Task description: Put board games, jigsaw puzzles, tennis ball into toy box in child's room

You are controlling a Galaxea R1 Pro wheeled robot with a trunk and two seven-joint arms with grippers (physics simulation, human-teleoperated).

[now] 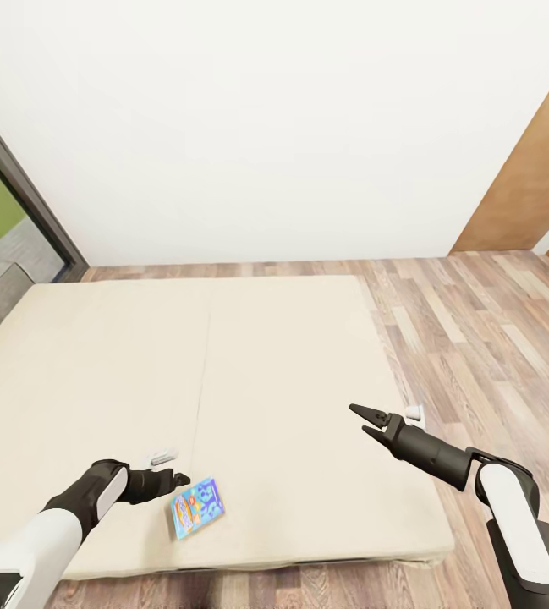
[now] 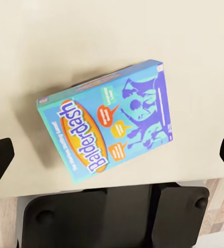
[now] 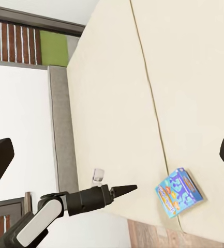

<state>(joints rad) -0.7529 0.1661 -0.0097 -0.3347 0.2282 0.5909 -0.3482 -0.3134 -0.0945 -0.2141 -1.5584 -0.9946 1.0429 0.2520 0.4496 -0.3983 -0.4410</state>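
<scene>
At lower left, the left claw (image 1: 181, 480) hangs wide open, empty, beside the blue game box (image 1: 197, 507) on the bed (image 1: 291, 355). The right claw (image 1: 367, 419), lower right, seems open, empty.

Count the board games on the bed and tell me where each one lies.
1. A small blue Balderdash box lies flat near the foot edge of the bed, just beside the left pincer. The rest of the visible mattress holds no other game.

Bare mattress (image 1: 249, 364) all round Balderdash box (image 1: 197, 507); approach open from every side. Left gripper (image 1: 175, 479) just beside it, jaws spread. Right gripper (image 1: 372, 420) well apart.
</scene>
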